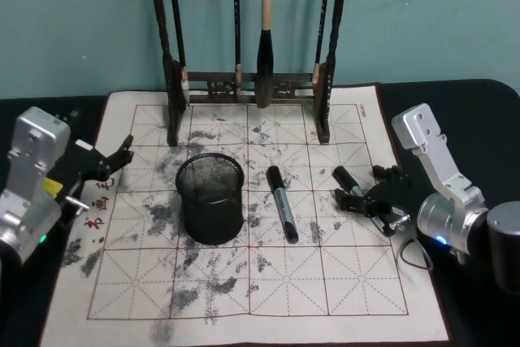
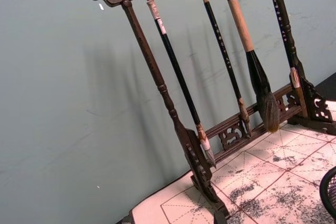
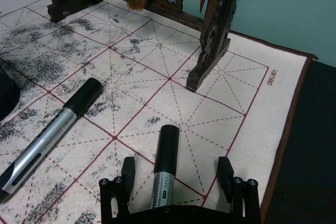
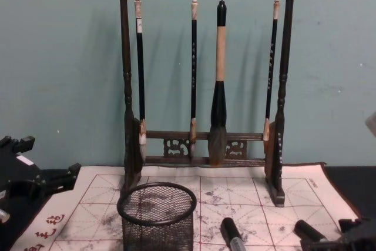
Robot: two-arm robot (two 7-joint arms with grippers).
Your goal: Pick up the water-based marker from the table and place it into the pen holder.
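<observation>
Two alike markers with black caps and silver barrels lie on the practice mat. One marker (image 1: 282, 203) (image 3: 52, 134) rests just right of the pen holder (image 1: 210, 199) (image 4: 157, 217), a round black mesh cup standing upright. The other marker (image 1: 348, 179) (image 3: 165, 167) lies between the spread fingers (image 3: 127, 169) of my right gripper (image 1: 363, 187) (image 3: 177, 170), which is open and low over the mat, touching nothing. My left gripper (image 1: 114, 160) hovers open at the mat's left edge, holding nothing.
A tall dark wooden brush rack (image 1: 248, 87) (image 4: 202, 80) with several hanging brushes stands at the back of the mat (image 1: 244, 282). The black tabletop (image 1: 487, 111) surrounds the mat. A dark cylinder (image 1: 504, 253) sits at the right edge.
</observation>
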